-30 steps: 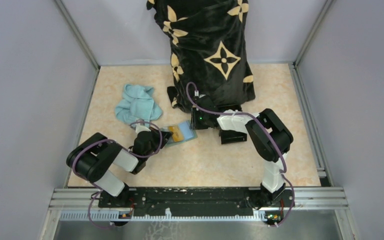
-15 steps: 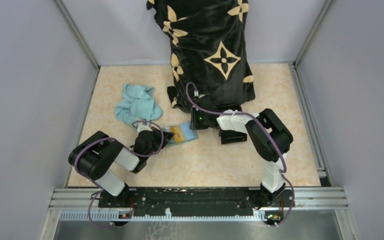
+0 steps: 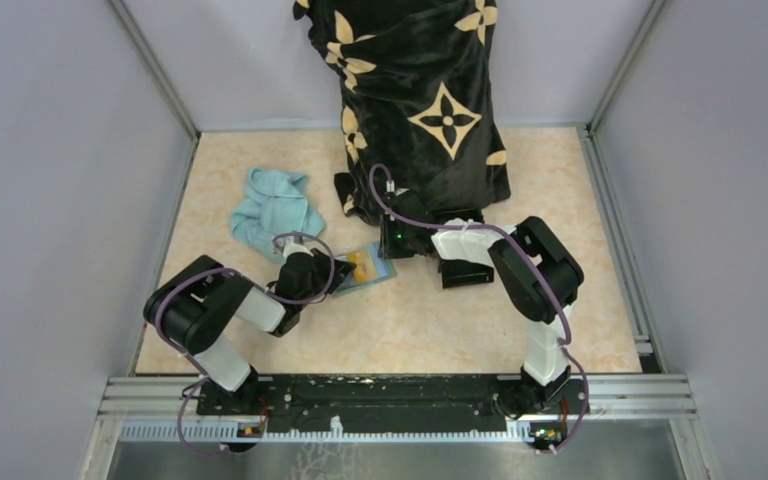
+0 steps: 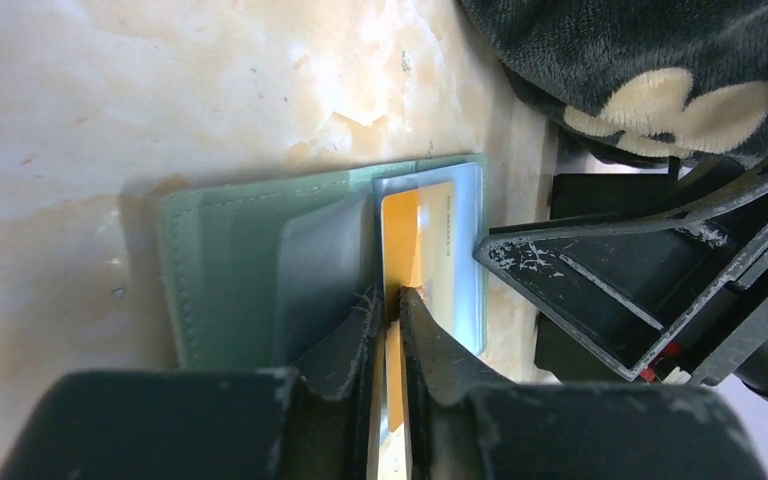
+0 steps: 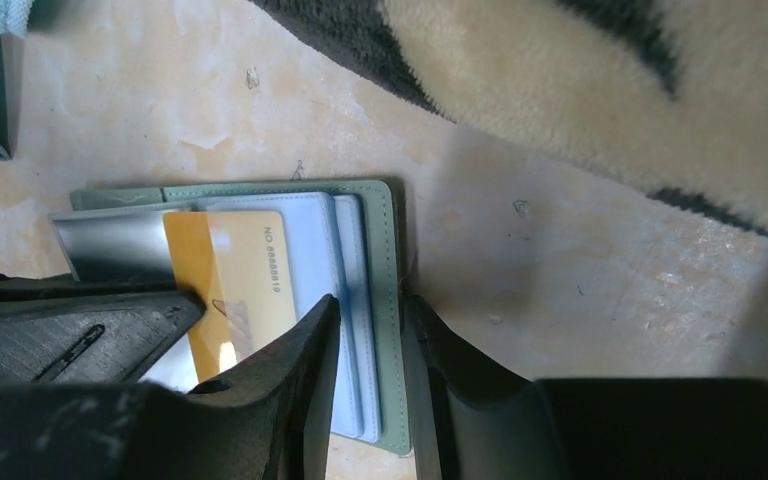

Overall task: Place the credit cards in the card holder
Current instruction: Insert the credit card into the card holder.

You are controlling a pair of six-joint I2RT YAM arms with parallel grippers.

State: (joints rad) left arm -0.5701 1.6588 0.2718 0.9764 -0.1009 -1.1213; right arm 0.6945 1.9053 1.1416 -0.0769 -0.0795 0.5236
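The sage-green card holder point(image 4: 220, 270) point(image 3: 368, 268) lies open and flat on the table, seen in the top view between both arms. A tan-orange credit card point(image 5: 225, 270) lies on its inside, on the pale blue stitched sleeves. My left gripper point(image 4: 390, 298) stands over the orange card's near end. Its jaws are a narrow slit apart, and the card shows through the gap. My right gripper point(image 5: 370, 305) is open and straddles the holder's right edge, one finger on the blue sleeves and one outside the green rim.
A crumpled light blue cloth point(image 3: 275, 208) lies left of the holder. A black blanket with tan flowers point(image 3: 420, 110) hangs down at the back centre. A black box point(image 3: 465, 272) sits under the right arm. Enclosure walls stand close on three sides.
My left gripper has slid a little right and towards the back over the card holder. Its jaws, pressed together before, now stand slightly apart. The right arm has stayed put.
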